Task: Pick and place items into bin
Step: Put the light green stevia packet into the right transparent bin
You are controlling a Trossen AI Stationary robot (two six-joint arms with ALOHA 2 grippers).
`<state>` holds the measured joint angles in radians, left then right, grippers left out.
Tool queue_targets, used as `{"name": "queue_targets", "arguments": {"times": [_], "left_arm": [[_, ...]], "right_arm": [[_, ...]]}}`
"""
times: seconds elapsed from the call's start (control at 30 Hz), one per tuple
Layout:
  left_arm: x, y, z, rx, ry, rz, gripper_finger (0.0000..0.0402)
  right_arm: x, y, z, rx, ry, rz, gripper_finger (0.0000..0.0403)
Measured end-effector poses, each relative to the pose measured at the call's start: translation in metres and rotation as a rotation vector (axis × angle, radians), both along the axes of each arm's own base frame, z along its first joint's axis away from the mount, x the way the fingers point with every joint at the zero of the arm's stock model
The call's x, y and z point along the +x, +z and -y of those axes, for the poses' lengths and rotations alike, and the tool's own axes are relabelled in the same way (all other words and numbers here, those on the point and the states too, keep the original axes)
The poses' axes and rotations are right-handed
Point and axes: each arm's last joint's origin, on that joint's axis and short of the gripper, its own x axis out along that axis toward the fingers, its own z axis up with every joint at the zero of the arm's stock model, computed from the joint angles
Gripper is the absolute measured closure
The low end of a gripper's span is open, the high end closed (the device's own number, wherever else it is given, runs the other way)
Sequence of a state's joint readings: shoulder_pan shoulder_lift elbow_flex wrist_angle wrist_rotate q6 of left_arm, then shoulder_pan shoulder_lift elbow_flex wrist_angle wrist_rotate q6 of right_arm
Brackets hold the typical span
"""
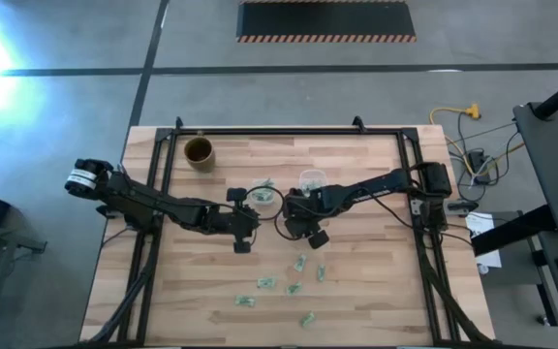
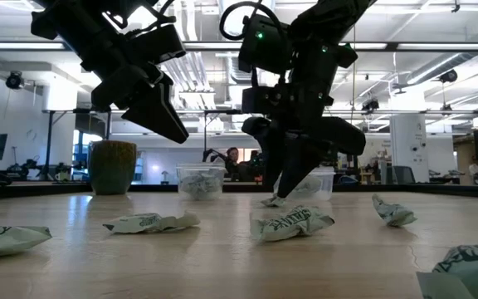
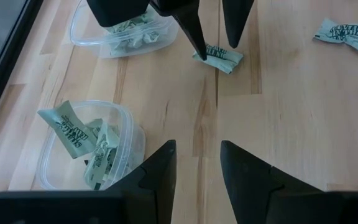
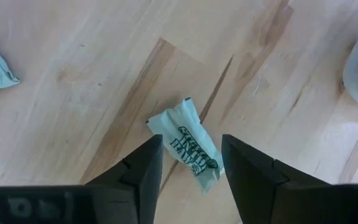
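In the high view the cup [image 1: 199, 152] stands at the upper left of the table [image 1: 376, 291], with two tubs side by side near the middle: one [image 1: 262, 197] left of centre and the other [image 1: 311, 180] just right of it and slightly higher. Both hold wrappers, as the left wrist view shows [image 3: 82, 134]. The left gripper [image 1: 241, 236] sits below the left tub and the right gripper [image 1: 308, 233] below the right one, astride a single wrapper [image 4: 190, 144], while more wrappers [image 1: 289, 281] lie scattered across the lower centre of the table

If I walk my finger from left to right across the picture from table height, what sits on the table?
Crumpled green-and-white wrapper at the left edge → brown round cup → flat wrapper → clear plastic tub → crumpled wrapper in the middle → small wrapper → big near wrapper at the right edge.
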<state>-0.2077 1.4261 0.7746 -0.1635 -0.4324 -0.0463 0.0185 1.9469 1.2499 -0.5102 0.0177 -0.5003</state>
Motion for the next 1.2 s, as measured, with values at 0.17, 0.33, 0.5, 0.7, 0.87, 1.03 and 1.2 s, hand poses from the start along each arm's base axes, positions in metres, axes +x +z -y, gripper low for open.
{"name": "queue_targets", "arguments": {"times": [0.17, 0.33, 0.5, 0.7, 0.87, 1.03, 1.2], "left_arm": [[0.000, 0.000, 0.000, -0.001, 0.000, 0.005, 0.0292], [0.001, 0.000, 0.000, -0.002, 0.000, 0.008, 0.0292], [0.002, 0.001, 0.000, -0.005, -0.001, 0.023, 0.0292], [0.002, 0.001, 0.000, -0.005, -0.001, 0.023, 0.0292], [0.001, 0.001, 0.000, -0.004, -0.001, 0.019, 0.0292], [0.000, -0.001, 0.000, -0.003, -0.001, 0.013, 0.0292], [-0.001, -0.003, 0.000, -0.002, -0.001, 0.009, 0.0292]], "right_arm": [[0.000, -0.001, 0.002, 0.045, -0.015, -0.003, 0.0239], [-0.001, -0.002, 0.003, 0.059, -0.020, -0.008, 0.0236], [0.000, -0.008, 0.003, 0.059, -0.021, -0.020, 0.0236], [0.006, -0.016, 0.003, 0.060, -0.015, -0.050, 0.0236], [0.007, -0.013, 0.006, 0.059, -0.019, -0.058, 0.0237], [0.007, -0.013, 0.008, 0.067, -0.024, -0.069, 0.0253], [0.006, -0.013, 0.008, 0.081, -0.019, -0.075, 0.0284]]}}
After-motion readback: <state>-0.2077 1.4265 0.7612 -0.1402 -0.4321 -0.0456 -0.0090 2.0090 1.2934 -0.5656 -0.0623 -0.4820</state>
